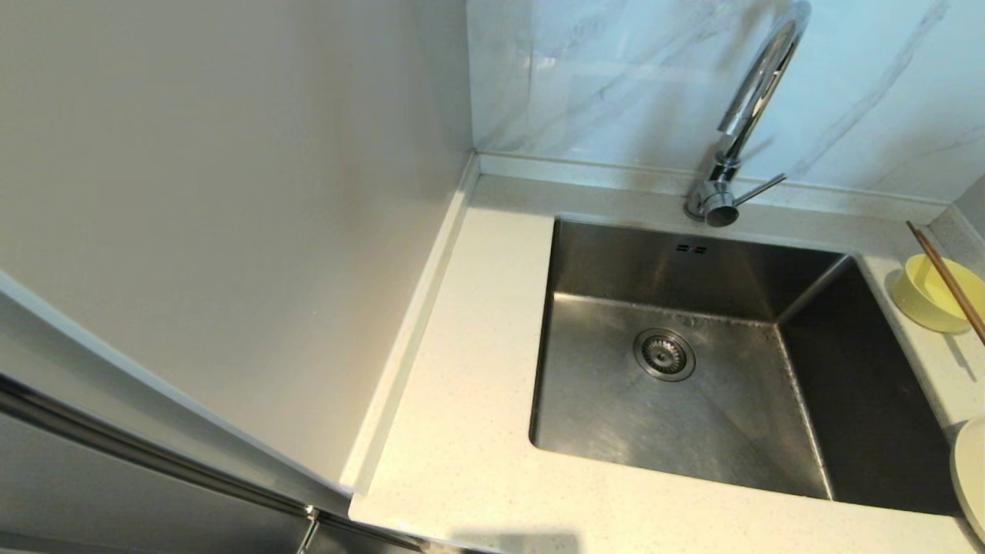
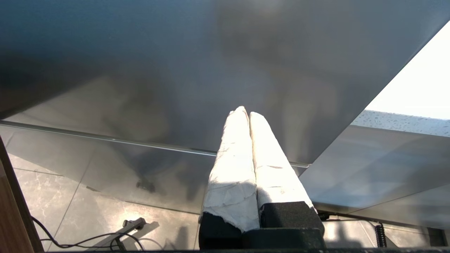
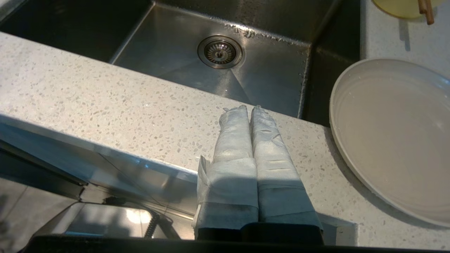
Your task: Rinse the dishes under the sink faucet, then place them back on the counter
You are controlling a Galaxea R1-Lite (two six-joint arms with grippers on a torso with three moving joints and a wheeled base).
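Note:
The pale yellow bowl [image 1: 936, 293] stands on the speckled counter [image 1: 477, 400] right of the sink, with the brown chopsticks [image 1: 948, 282] lying across it. The white plate [image 1: 971, 477] rests on the counter at the right edge, nearer the front; the right wrist view shows the plate [image 3: 390, 137], the bowl [image 3: 404, 7] and the chopsticks [image 3: 424, 8] beyond it. The chrome faucet [image 1: 742, 123] rises behind the basin. My right gripper [image 3: 249, 109] is shut and empty over the counter's front edge, left of the plate. My left gripper [image 2: 245, 113] is shut and empty, low beside a grey panel.
The grey steel basin [image 1: 692, 362] holds only its round drain [image 1: 664, 354]. A tall pale cabinet wall [image 1: 231, 192] borders the counter on the left. Floor tiles and cables [image 2: 88, 239] lie below the left arm.

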